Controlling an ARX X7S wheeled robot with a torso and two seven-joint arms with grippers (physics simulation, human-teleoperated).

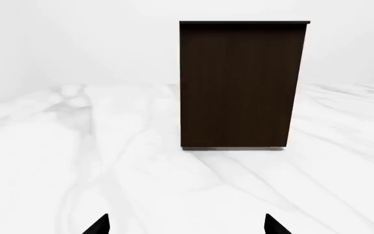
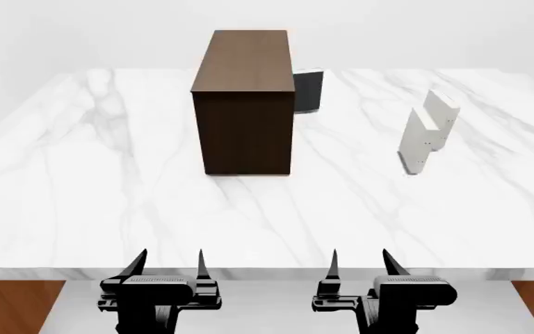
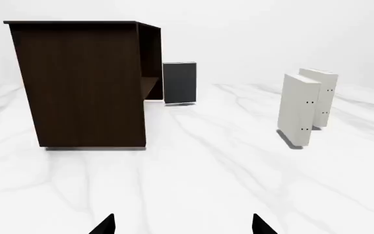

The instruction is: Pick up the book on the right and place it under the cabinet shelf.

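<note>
From your head view, the cabinet shelf [image 2: 245,104] shows only its closed side and top; the open side faces right and is hidden there. The black-covered book [image 2: 309,91] stands behind it, half covered by the cabinet corner. Your right wrist view shows more: a part of the open side with the inner shelf [image 3: 150,87], and the whole black book [image 3: 179,82] standing just beside that opening. In your left wrist view you see only the cabinet's closed wall [image 1: 239,85]; a small pale piece at the picture edge is cut off, and you cannot tell what it is.

The book [image 2: 441,118] stands upright on the white marble surface [image 2: 109,202], well apart from the cabinet, at the right, just behind its twin book [image 2: 419,140].

Your left hand [image 2: 170,261] and right hand [image 2: 361,261] are both released, fingers spread, near the front edge of the surface, holding nothing.
</note>
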